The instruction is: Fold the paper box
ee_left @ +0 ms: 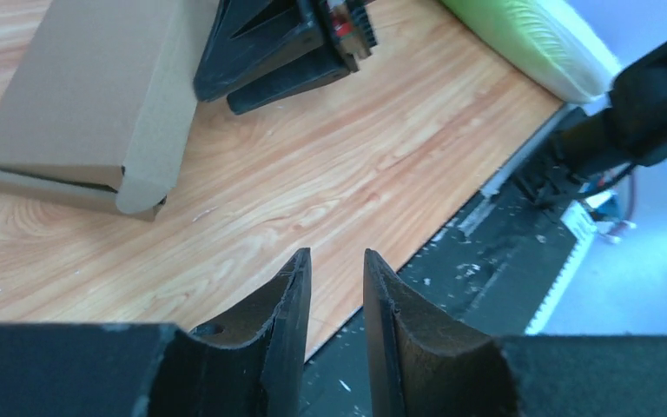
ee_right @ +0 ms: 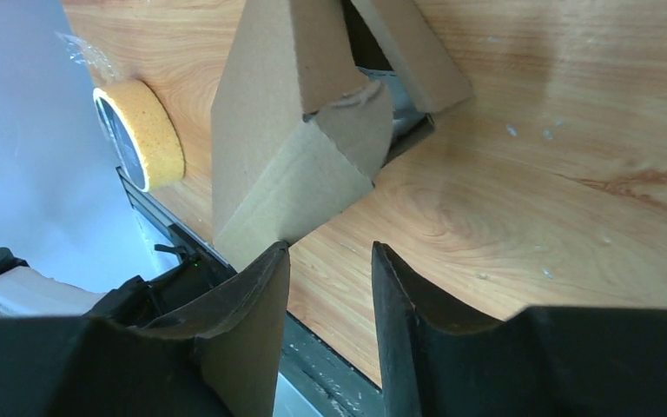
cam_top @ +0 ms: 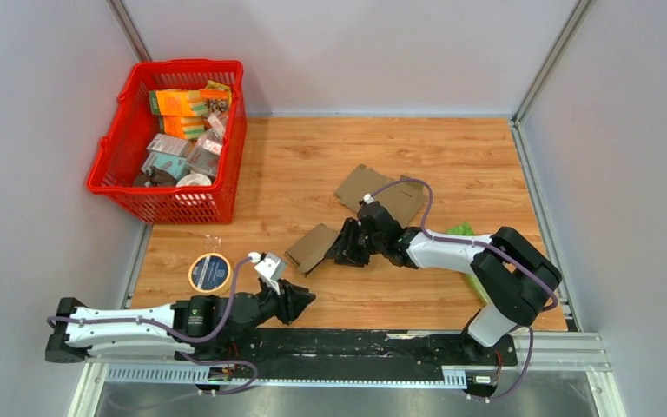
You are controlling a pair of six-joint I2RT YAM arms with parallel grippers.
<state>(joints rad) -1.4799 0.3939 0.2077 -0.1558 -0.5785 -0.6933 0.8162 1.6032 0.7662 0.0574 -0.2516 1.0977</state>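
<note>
The paper box (cam_top: 311,248) is a small brown cardboard box lying near the middle of the wooden table, with a flap standing loose at one end (ee_right: 347,130). My right gripper (cam_top: 340,248) sits just to its right, and its jaws (ee_right: 330,254) are open with only bare wood between them. Its left fingertip (ee_right: 274,261) is at the box's lower corner. My left gripper (cam_top: 307,299) hovers near the table's front edge, a little in front of the box (ee_left: 87,95). It (ee_left: 337,259) is open and holds nothing.
A flat unfolded cardboard sheet (cam_top: 380,193) lies behind the right arm. A roll of tape (cam_top: 210,272) sits left of the box. A red basket (cam_top: 122,178) full of packets stands at the back left. A green object (cam_top: 462,229) lies by the right arm.
</note>
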